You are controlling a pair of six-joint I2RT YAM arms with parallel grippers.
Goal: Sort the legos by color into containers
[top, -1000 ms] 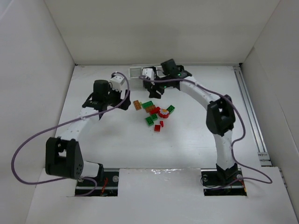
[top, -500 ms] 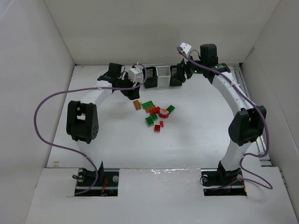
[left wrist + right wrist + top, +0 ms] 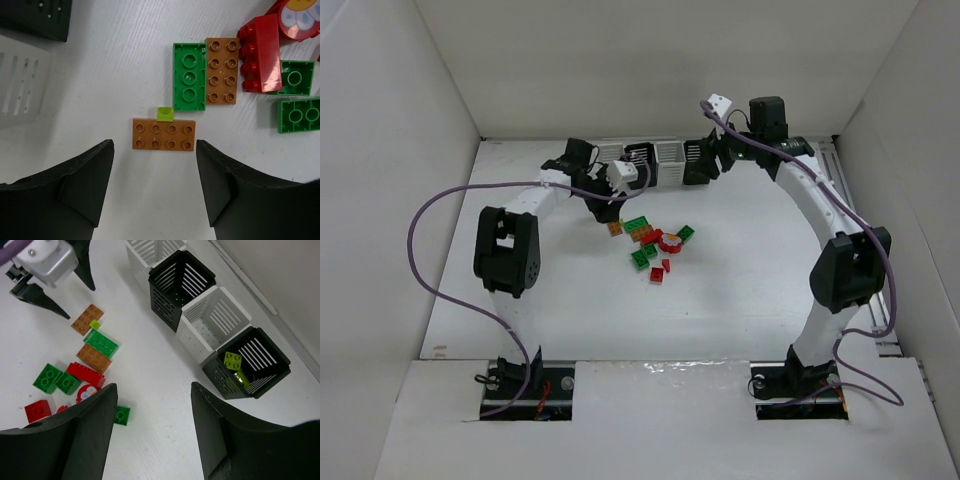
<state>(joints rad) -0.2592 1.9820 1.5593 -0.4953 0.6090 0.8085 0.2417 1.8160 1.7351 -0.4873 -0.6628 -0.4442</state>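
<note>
Your left gripper (image 3: 154, 150) hovers with jaws spread astride the flat orange studded plastic brick (image 3: 163, 134), lined up to pinch it. The brick lies near the row of slatted black-and-white plastic bins (image 3: 165, 305). Your right gripper (image 3: 153, 390) waits above that row, jaws spread and empty.

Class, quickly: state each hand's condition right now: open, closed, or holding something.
Left hand: open, holding nothing.
Right hand: open, holding nothing.

We see our right gripper (image 3: 154, 390) at the bottom edge, jaws standing apart. The containers (image 3: 220, 320) run diagonally from top centre toward the right. The black bin (image 3: 270, 346) at the lower right end holds two yellow-green bricks (image 3: 233, 360). The legos (image 3: 85, 374) lie scattered at left, just below the left gripper (image 3: 81, 303).
</note>
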